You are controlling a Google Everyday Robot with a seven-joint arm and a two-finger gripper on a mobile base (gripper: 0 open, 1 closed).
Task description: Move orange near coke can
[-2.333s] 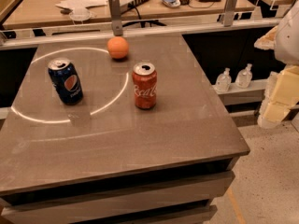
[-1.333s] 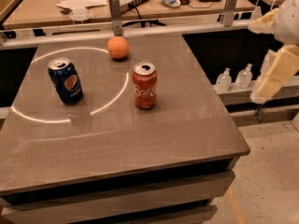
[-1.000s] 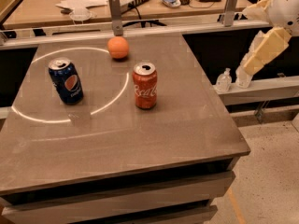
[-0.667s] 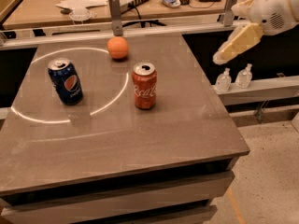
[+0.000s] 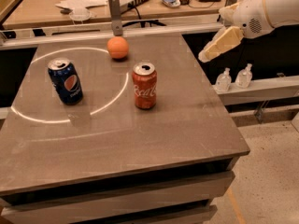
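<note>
Brown desk (image 5: 187,125) is shown with cluttered tables behind. Gripper (image 5: 212,50) is held in the air beside the desk's side edge, nothing in it; it is open. Orange (image 5: 117,47) is seen well apart from the gripper at the desk's back edge, untouched. Coke can (image 5: 145,85) stands near it, not touching. Nothing is judged done: reach, grasp and placing are all left.
</note>
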